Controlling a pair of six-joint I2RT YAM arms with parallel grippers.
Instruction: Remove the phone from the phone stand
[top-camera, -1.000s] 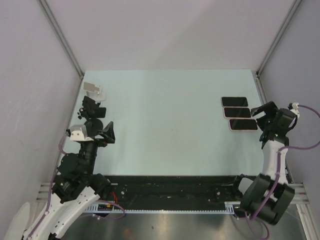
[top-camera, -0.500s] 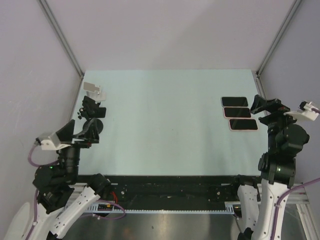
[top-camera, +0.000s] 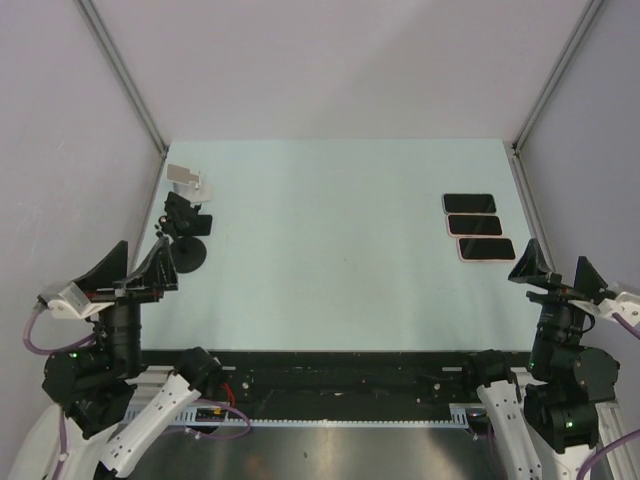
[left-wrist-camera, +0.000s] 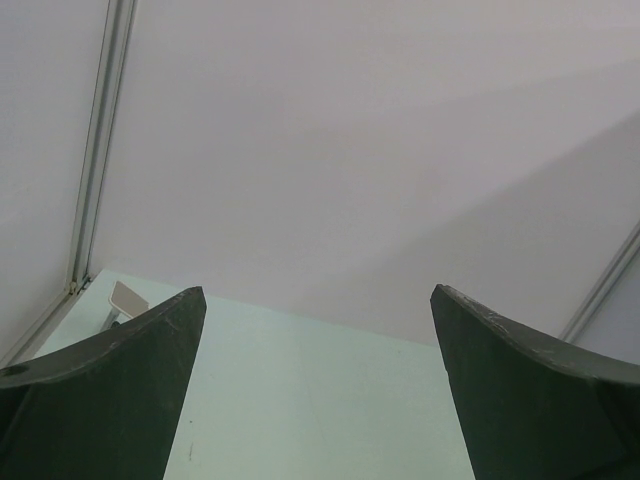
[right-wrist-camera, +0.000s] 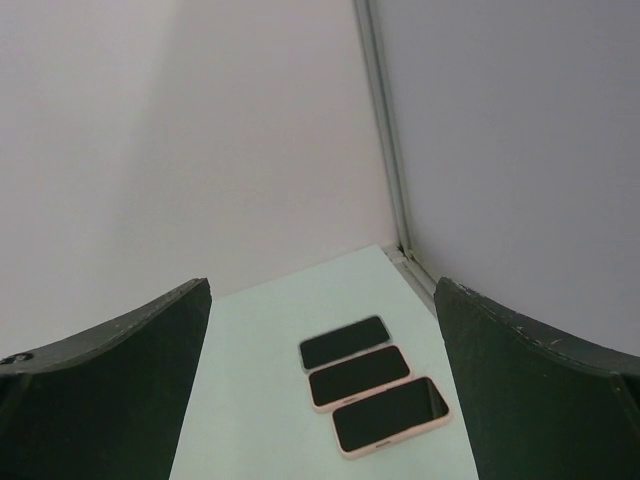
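Observation:
Three phones lie flat side by side at the table's right: a dark one (top-camera: 469, 203), a pink-cased one (top-camera: 474, 225) and another pink-cased one (top-camera: 486, 249). They also show in the right wrist view, ahead of the fingers (right-wrist-camera: 360, 375). A black phone stand (top-camera: 186, 235) and a white stand (top-camera: 188, 178) are at the far left, and I see no phone on either. My left gripper (top-camera: 138, 258) is open and empty, near the left front edge (left-wrist-camera: 318, 300). My right gripper (top-camera: 555, 262) is open and empty, in front of the phones (right-wrist-camera: 322, 290).
Grey walls with metal corner posts (top-camera: 125, 75) enclose the pale green table (top-camera: 330, 240). The white stand shows small in the left wrist view (left-wrist-camera: 125, 298). A black rail (top-camera: 340, 375) runs along the near edge between the arm bases.
Both arms have drawn back toward the near edge, and their wrists now point up and forward. The right gripper has moved away from the phones. The phones and stands have not moved.

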